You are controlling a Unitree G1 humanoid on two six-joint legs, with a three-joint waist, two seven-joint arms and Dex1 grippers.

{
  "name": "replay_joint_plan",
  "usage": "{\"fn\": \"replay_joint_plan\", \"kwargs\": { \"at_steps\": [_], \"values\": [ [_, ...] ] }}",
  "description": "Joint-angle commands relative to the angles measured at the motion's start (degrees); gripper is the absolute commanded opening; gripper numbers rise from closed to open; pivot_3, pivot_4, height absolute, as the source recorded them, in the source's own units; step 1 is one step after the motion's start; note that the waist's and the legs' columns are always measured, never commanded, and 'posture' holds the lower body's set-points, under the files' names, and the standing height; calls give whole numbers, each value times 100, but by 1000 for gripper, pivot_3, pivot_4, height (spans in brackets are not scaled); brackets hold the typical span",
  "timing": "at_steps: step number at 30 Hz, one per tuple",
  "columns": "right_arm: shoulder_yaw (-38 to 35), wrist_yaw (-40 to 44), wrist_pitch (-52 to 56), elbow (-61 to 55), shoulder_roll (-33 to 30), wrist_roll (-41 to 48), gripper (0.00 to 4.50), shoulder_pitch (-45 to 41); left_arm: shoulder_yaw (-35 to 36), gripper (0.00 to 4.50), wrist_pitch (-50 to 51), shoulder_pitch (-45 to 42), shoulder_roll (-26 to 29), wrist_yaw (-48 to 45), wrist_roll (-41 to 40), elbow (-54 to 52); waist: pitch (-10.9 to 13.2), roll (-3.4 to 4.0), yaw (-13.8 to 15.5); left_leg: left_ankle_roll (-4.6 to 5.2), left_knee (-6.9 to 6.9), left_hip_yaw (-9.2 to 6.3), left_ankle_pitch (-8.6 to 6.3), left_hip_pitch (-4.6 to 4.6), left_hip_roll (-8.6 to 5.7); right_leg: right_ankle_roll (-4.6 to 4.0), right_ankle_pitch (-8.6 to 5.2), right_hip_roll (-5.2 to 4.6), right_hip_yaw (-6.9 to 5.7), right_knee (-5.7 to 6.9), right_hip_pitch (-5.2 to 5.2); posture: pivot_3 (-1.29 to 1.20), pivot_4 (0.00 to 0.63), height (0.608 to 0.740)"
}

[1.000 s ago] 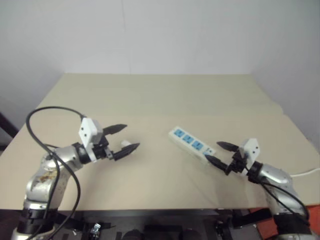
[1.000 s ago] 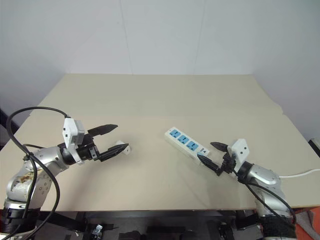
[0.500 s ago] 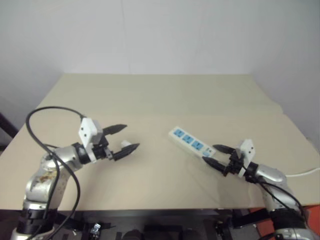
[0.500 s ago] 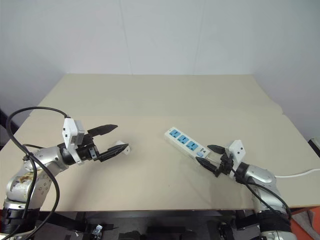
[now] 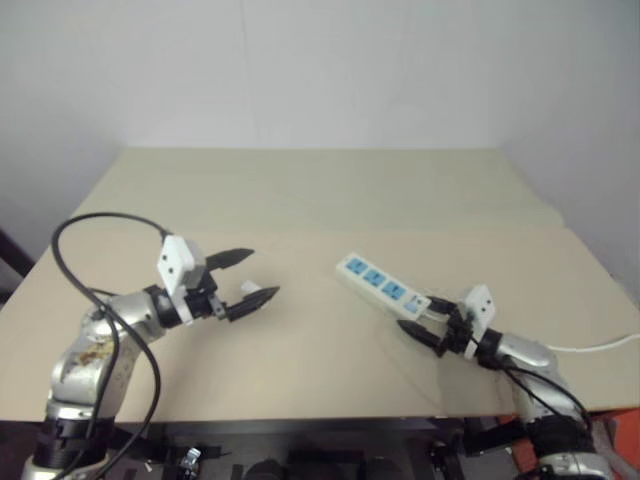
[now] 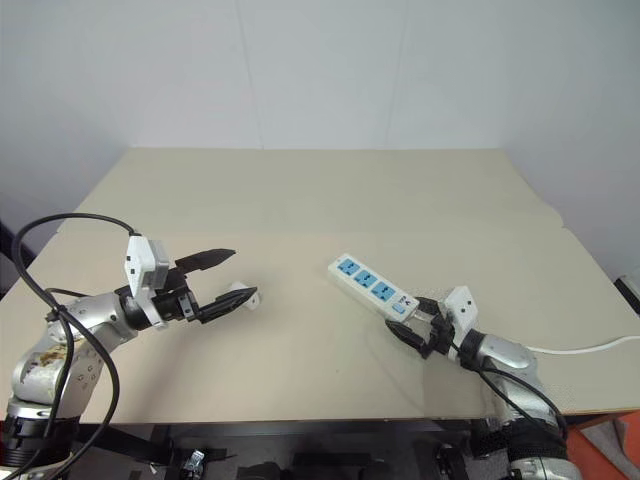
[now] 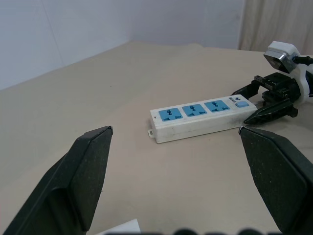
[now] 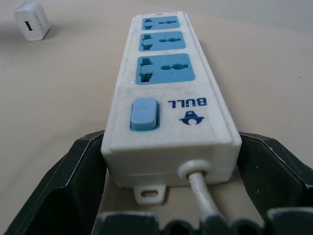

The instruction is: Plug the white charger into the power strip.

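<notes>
A: Step? We've got the right gripper (image 6: 410, 325) straddling the power strip's (image 6: 372, 286) switch end, jaws apart, not clamped.

B: The white charger (image 5: 251, 288) lies on the counter (image 6: 300, 200) at nine o'clock of the strip, by the left gripper (image 6: 228, 277), jaws apart. Next we'd pinch the strip steady, then pick up the charger.

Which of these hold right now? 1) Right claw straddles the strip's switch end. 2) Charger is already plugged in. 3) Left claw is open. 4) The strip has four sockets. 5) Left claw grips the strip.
1) True: the right claw has a finger on each side of the power strip at its switch and cord end.
2) False: the charger lies on the table, apart from the strip.
3) True: the left claw is open.
4) False: three blue sockets.
5) False: it is well apart from the strip, by the charger.
</notes>
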Motion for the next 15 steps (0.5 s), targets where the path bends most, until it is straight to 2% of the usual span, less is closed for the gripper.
{"fn": "replay_joint_plan", "kwargs": {
  "at_steps": [1, 3, 7, 15],
  "values": [
    [-79, -103, -200, 127, 79, -10, 4452, -101, 61, 4500, -40, -13, 27, 10, -58, -150, 0, 0, -5, 0, 0, 0, 0, 0, 0, 0, 0, 0, 0, 0, 0, 0, 150, 740],
    [-66, -91, -285, 225, 94, -28, 4292, -129, 52, 4500, -47, -20, 24, 10, -49, -140, 0, 0, -14, 0, 0, 0, 0, 1, 0, 0, 0, 0, 1, 0, 1, 0, 150, 740],
    [3, 38, -405, 331, 96, -41, 3411, -116, 62, 4500, -68, -19, 18, 13, -42, -123, 0, 0, -9, 0, 0, 0, 0, 11, 0, 0, 0, 0, 0, 0, 12, 0, 150, 740],
    [143, 540, -698, 402, -8, -117, 3415, -171, -7, 4500, -71, -232, 55, -113, -67, -31, 0, 0, -8, 0, -4, 0, 0, 14, 0, 0, 0, 0, 0, -3, 15, 0, 150, 740]
  ]
}}
